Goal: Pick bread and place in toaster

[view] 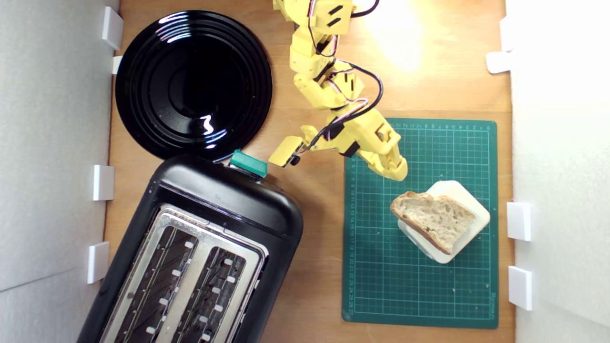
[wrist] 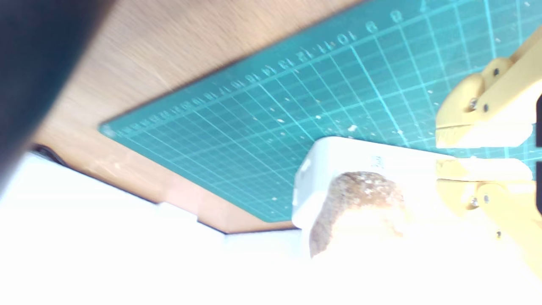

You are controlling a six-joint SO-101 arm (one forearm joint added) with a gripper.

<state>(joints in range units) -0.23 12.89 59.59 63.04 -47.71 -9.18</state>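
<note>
- Yellow and pointy, my claw (view: 398, 172) hung over the green mat (view: 419, 286), just beside the bread (view: 432, 219) but not touching it.
- From the wrist view, my claw (wrist: 482, 157) had its two jaws pressed almost together, with only a thin gap between them, and nothing was in them.
- My bread was a wedge with a brown crust and a pale, holey middle, and it lay flat on a cream block (view: 469, 200).
- From the wrist view the bread (wrist: 360, 199) showed its brown crust end, sitting on the white-looking block (wrist: 334, 161), and much of that picture was washed out by bright light.
- That block sat on the mat, toward the exterior view's right.
- My toaster (view: 224, 209) stood well apart from the bread, at the exterior view's lower left, black and shiny with a silver top.
- Its two slots (view: 186, 286) lay open to the camera, with wires inside and no bread in them.
- A green knob (view: 248, 163) stuck out at the toaster's end, near my arm's camera piece.
- A round black plate (view: 193, 83) lay on the wooden table (view: 314, 267), just past the toaster.
</note>
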